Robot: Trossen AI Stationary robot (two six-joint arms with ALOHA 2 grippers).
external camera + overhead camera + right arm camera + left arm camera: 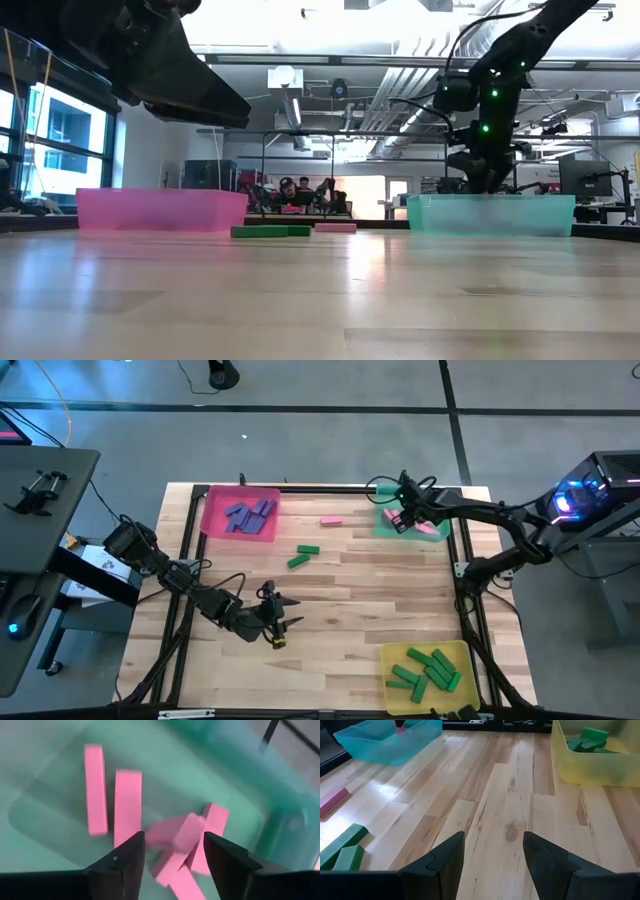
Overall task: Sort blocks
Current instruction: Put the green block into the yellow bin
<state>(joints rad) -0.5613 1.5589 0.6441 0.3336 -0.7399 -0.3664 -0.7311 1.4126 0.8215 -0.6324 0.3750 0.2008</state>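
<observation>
My right claw (174, 851) hangs open and empty over pink blocks (127, 805) in the teal tray (390, 525); left claw (494, 851) open, empty, above the table (505, 795).

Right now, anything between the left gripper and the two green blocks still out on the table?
Nothing visible. The left gripper, fingers open, sits over bare wood. The two green blocks lie farther up the table, with only open tabletop between. The loose pink block lies beyond them.
</observation>
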